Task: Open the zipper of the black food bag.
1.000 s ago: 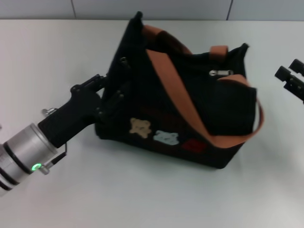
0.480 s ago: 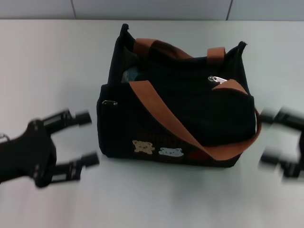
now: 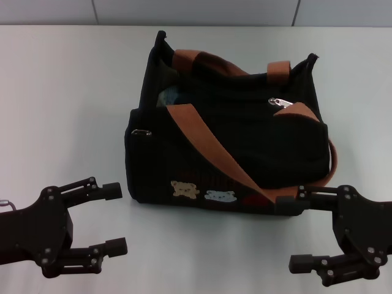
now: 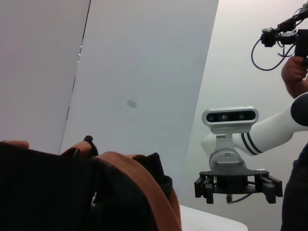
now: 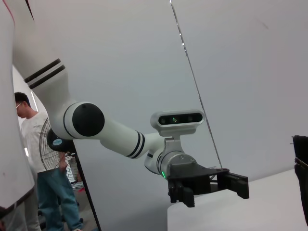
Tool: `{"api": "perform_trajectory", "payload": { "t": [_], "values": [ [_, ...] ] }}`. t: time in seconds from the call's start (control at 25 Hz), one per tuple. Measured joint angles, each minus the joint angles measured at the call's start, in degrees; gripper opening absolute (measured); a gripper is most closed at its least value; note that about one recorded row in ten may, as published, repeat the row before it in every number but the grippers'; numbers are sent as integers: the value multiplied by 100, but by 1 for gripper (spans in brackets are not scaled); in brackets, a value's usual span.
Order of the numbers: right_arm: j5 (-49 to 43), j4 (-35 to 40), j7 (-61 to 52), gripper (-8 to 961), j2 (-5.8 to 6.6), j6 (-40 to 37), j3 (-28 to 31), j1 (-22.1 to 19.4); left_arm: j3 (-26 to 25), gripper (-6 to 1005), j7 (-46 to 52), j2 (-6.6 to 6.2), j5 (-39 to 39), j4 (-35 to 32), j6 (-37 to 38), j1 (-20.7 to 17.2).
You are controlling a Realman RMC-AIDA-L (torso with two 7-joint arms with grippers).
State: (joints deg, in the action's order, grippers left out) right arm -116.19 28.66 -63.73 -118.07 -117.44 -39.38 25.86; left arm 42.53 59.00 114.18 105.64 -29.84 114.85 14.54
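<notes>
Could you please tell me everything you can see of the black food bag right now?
The black food bag is a boxy bag of dark fabric standing upright on the white table. Orange-brown straps drape across its top and front. Low on the front are a tan bear patch, a pale blue one and a red mark. A silver pull tab lies near the top's right end; the top gapes at left. Neither gripper touches it.

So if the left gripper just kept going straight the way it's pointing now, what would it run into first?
Probably the black food bag. The open left gripper points across the white table, towards the front of the boxy black fabric food bag. Depth is unclear, so it might only graze the bag's front bottom edge.
</notes>
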Motion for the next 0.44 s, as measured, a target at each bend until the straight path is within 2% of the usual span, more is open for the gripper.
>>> {"api": "perform_trajectory", "payload": {
  "t": [0.44],
  "values": [
    [28,-29,-35,820,-5,0,19,41,-5,849,-14,13,-17,-30,7,35]
  ]
}}
